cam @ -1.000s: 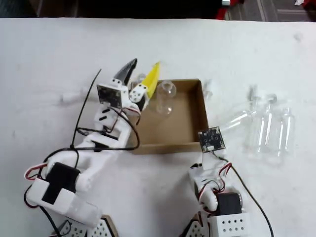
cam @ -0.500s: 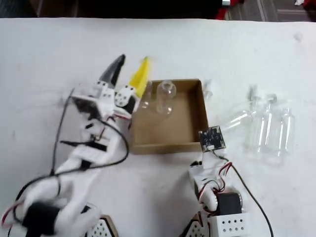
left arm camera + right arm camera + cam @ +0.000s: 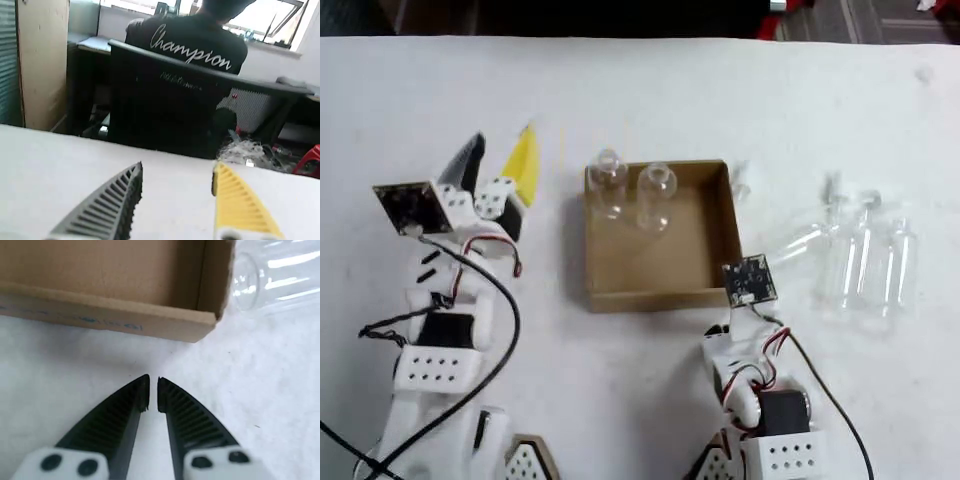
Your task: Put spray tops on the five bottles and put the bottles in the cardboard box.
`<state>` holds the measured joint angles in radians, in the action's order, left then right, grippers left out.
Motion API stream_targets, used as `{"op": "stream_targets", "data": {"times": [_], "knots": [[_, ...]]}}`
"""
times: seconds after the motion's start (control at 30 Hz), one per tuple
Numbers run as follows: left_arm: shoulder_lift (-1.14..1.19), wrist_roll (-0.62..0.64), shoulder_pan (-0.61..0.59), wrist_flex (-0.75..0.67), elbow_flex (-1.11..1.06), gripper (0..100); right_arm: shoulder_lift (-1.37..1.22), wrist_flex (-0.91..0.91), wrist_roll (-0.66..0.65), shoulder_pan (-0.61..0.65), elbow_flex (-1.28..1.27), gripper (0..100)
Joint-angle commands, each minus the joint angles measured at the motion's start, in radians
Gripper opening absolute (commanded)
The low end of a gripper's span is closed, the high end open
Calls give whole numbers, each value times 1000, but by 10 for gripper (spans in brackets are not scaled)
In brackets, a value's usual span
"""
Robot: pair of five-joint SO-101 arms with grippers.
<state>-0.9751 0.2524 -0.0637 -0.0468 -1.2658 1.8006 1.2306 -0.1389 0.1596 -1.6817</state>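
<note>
The bottles are clear, thin-walled plastic. I judge them to be very light, a little springy under pressure and slick, so they could roll or squirt out of a hard pinch. The safest hold looks to be across the middle of the body or just under the shoulder, with the jaws square to the long axis and a gentle squeeze. The neck is stiffer but narrow.

Two bottles (image 3: 632, 192) sit side by side at the far left of the cardboard box (image 3: 665, 265), the left one (image 3: 608, 183) right against the far-left corner. Whether they carry spray tops cannot be made out. Three bottles (image 3: 865, 262) lie on the white table (image 3: 720, 90) to the right of the box. Two of them are side by side and one is angled towards the box's right wall. Small clear pieces (image 3: 832, 186) lie just beyond them and may be spray tops, but I cannot tell.

The left gripper (image 3: 502, 137) is well to the left of the box, its grey and yellow fingers spread wide with nothing between them. The right gripper (image 3: 152, 387) hangs over bare table just in front of the box's near right corner. Its black jaws are drawn together to a thin slit and hold nothing.

As for writing, the bottles look unlabelled. The box's near outer wall bears faint blue print, which is too small and blurred to read.
</note>
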Motion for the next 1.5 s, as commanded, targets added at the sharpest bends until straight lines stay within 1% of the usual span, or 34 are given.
{"op": "stream_targets", "data": {"times": [0.0, 0.1, 0.17, 0.27, 0.33, 0.37, 0.47, 0.53, 0.63, 0.8, 0.9, 0.97, 1.03, 1.13, 1.27, 1.33, 1.47], "knots": [[-36, 2, -18, 29, 34, 212, 5, -12, -8, -5, -9, 17], [-36, 0, -22, -80, -29, 211, 5, -19, -8, -7, -8, 17], [-38, -2, -22, -190, -87, 211, 5, -22, -5, -8, 3, 17], [-36, -80, -18, -344, -167, 211, 5, -65, -5, -12, 55, 17], [-36, -120, -15, -404, -195, 210, 5, -74, -2, -12, 106, 17], [-36, -118, -15, -416, -198, 210, 5, -76, -2, -12, 137, 17], [-36, -118, -15, -416, -196, 210, 5, -97, -2, -12, 249, 17], [-36, -118, -15, -416, -196, 210, 5, -157, -5, -12, 298, 17], [-36, -121, -15, -394, -184, 210, 5, -285, -8, -15, 292, 19], [-36, -121, -15, -239, -107, 210, 5, -397, -9, -62, 250, 22], [-35, -121, -15, -192, -83, 210, 5, -461, -12, -133, 249, 22], [-35, -121, -15, -189, -81, 210, 5, -532, -69, -182, 249, 22], [-35, -121, -15, -189, -81, 210, 5, -595, -175, -193, 249, 22], [-35, -123, -15, -189, -81, 210, 5, -680, -284, -105, 270, 22], [-35, -124, -15, -189, -81, 210, -50, -654, -293, 28, 377, 17], [-35, -124, -15, -189, -81, 210, -168, -641, -284, 56, 462, 17], [-35, -121, -13, -186, -81, 210, -532, -558, -181, 59, 715, 17]]}}
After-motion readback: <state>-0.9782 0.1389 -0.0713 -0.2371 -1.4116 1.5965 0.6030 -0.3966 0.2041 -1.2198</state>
